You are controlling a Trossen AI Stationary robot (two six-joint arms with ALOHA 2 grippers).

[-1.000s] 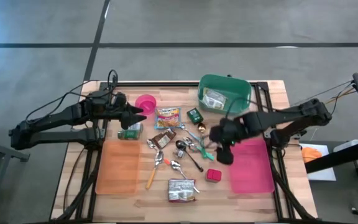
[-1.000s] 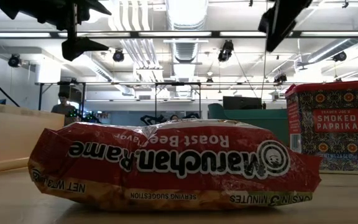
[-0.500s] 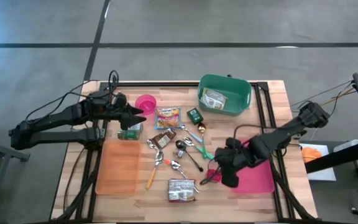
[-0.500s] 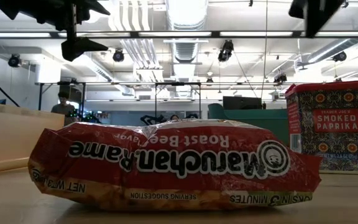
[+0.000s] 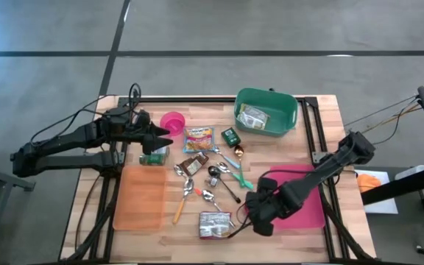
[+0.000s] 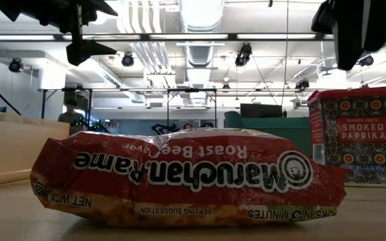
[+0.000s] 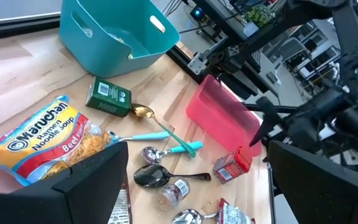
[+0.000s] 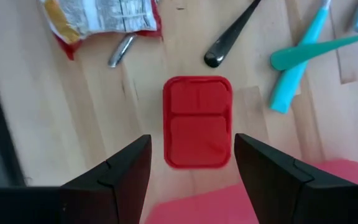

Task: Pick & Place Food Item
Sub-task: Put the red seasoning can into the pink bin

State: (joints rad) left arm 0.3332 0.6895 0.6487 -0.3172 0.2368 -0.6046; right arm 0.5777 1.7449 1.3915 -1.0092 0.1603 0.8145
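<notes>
A small red smoked-paprika tin [image 8: 197,121] stands on the wooden table beside the pink tray [image 5: 304,197]; it also shows in the low view [image 6: 357,137] and the left wrist view [image 7: 232,167]. My right gripper [image 8: 191,142] hangs open over it and points down. Its two fingers stand on either side of the tin, above it, without touching. A red ramen pack [image 6: 186,177] lies flat near the front edge, left of the tin. My left gripper [image 5: 164,135] waits open at the far left, by the pink bowl [image 5: 172,121].
A green bin [image 5: 266,112] with a packet inside stands at the far right. An orange tray [image 5: 140,197] lies at the near left. Between them lie a beef ramen pack [image 5: 199,138], a green tin [image 5: 231,136], several spoons and teal utensils [image 5: 235,177].
My right gripper has swung from over the spoons toward the table's near edge and come down, and now hangs over the red tin. Its jaws stay as wide as before. Nothing on the table has moved.
</notes>
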